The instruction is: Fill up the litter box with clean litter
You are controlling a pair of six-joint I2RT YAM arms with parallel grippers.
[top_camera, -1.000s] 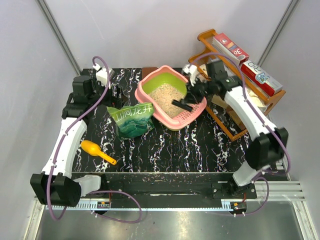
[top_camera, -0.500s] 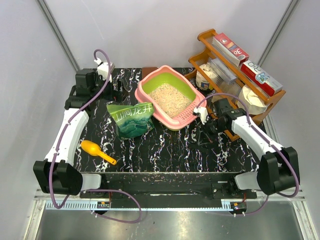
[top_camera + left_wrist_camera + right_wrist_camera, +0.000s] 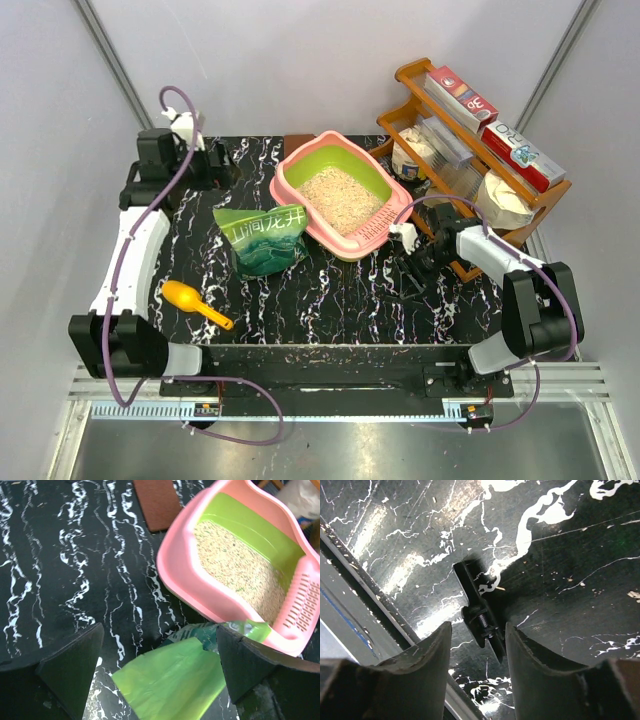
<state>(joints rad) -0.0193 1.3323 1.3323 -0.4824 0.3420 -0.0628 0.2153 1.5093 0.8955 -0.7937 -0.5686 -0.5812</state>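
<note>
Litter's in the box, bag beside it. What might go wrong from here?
The black clip lies on the table between the open jaws of the right gripper; lifting off could snag or drag it. The green bag lies against the litter box, so a sweeping arm might shove either. The right arm sits close to the wooden rack and may bump it.

Overhead access to the litter box [image 3: 283,190] is unobstructed and a bare strip of table [image 3: 340,300] runs in front of it, but the green bag [image 3: 263,240] lies just beside its near-left wall, the wooden rack [image 3: 412,75] stands close on its right, and the scoop [image 3: 190,300] lies front-left.
</note>
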